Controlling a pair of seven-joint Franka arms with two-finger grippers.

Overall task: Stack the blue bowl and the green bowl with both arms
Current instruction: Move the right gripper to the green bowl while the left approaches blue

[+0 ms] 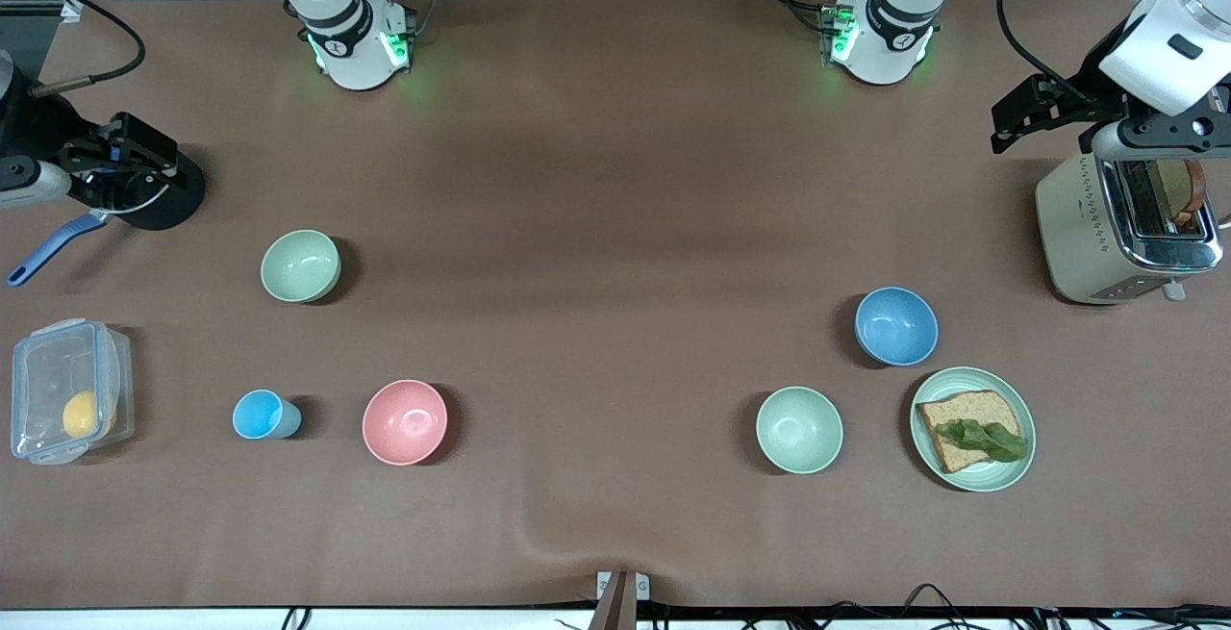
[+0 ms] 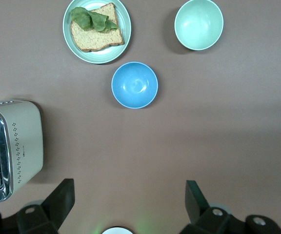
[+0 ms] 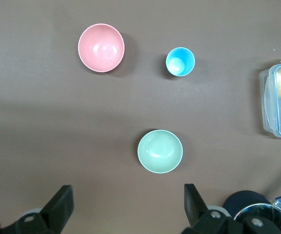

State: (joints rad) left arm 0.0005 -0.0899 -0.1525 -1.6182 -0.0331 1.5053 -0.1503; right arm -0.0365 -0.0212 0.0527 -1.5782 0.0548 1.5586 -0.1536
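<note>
The blue bowl [image 1: 896, 325] stands upright on the table toward the left arm's end, next to the plate; it also shows in the left wrist view [image 2: 134, 85]. The green bowl [image 1: 300, 265], pale sage, stands upright toward the right arm's end and shows in the right wrist view [image 3: 160, 151]. My left gripper [image 1: 1010, 125] is up in the air beside the toaster, open and empty [image 2: 128, 187]. My right gripper [image 1: 135, 163] is up in the air over the black pot, open and empty [image 3: 127, 190]. Neither touches a bowl.
A paler mint bowl [image 1: 799, 429] and a plate with bread and lettuce [image 1: 972, 428] lie nearer the front camera than the blue bowl. A toaster [image 1: 1125, 226], a pink bowl [image 1: 405, 421], a light-blue cup [image 1: 262, 415], a clear box [image 1: 67, 404] and a blue-handled pot [image 1: 159, 197] also stand here.
</note>
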